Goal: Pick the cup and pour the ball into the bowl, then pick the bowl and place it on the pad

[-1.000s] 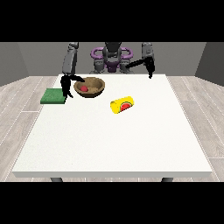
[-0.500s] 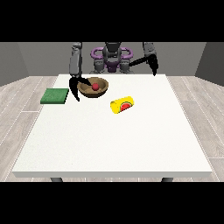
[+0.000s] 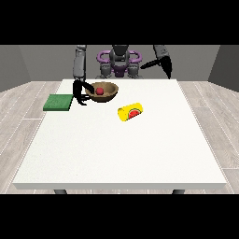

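Front view: a round brown wooden bowl [image 3: 104, 91] sits on the large white counter [image 3: 121, 144], a small red ball [image 3: 99, 90] inside it. Beside its rim the hand at the view's left [image 3: 79, 94] hangs, fingers apparently curled. A yellow cup [image 3: 130, 112] lies toppled nearby; a flat green pad [image 3: 59, 102] rests left. The hand at the view's right [image 3: 166, 66] is raised, its fingers impossible to make out.

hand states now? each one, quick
Hand at the view's left: beside the brown bowl, at its rim; cannot tell whether it grips it.
Hand at the view's right: raised above the table's far edge, holding nothing; open or shut cannot be told.
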Available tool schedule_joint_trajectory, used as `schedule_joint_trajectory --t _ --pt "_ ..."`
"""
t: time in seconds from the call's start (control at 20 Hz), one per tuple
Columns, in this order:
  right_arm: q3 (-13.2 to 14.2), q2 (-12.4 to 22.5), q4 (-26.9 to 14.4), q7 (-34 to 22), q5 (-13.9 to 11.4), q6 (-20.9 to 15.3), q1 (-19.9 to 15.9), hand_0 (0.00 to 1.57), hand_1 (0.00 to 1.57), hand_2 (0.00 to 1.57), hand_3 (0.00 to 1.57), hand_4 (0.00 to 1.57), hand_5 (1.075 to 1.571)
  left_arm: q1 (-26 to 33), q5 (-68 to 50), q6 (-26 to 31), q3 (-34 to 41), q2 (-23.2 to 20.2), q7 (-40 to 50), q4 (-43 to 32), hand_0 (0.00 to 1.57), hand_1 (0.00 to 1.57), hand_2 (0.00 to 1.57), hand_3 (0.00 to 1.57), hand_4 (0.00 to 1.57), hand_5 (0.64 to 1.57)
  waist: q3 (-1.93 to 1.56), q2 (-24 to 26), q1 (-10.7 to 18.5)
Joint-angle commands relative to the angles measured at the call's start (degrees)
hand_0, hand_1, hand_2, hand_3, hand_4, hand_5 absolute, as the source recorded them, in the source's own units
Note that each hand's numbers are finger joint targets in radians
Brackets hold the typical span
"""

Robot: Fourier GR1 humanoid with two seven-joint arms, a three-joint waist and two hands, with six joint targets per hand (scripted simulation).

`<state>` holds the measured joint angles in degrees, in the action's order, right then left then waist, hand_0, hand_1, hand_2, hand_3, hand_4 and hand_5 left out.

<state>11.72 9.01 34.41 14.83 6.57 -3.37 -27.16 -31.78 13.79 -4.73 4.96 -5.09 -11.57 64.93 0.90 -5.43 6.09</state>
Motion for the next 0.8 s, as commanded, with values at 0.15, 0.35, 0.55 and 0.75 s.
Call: schedule_joint_trajectory --t 0.15,0.35,0.55,0.75 --pt "-4.1 0.4 4.0 -16.1 -2.1 -1.4 -3.3 1.57 1.57 1.57 1.57 1.03 1.558 3.0 -3.6 2.2 5.9 -5.4 -3.3 -5.7 0.0 0.0 0.0 0.0 0.0 1.57 -0.87 4.2 -5.9" --pt "-0.6 6.1 5.2 -22.7 2.1 4.2 -5.8 1.57 1.57 1.57 1.57 1.05 1.553 4.2 -2.4 0.0 4.7 -3.9 -3.1 -5.1 0.0 0.0 0.0 0.0 0.0 1.57 -0.89 5.0 -6.5" --pt "1.4 9.2 6.2 -21.3 2.9 4.7 -6.0 1.57 1.57 1.57 1.57 1.06 1.562 2.8 -2.1 -1.2 4.1 -3.7 -3.9 -4.0 0.0 0.0 0.0 0.0 0.0 1.57 -0.91 1.5 -5.5" --pt "6.2 14.8 4.0 -19.2 7.4 11.6 -2.8 1.57 1.57 1.57 1.57 1.06 1.56 5.1 -1.4 -1.2 2.8 -3.2 -4.6 -2.6 0.0 0.0 0.0 0.0 0.0 1.569 -0.94 0.5 -5.2"
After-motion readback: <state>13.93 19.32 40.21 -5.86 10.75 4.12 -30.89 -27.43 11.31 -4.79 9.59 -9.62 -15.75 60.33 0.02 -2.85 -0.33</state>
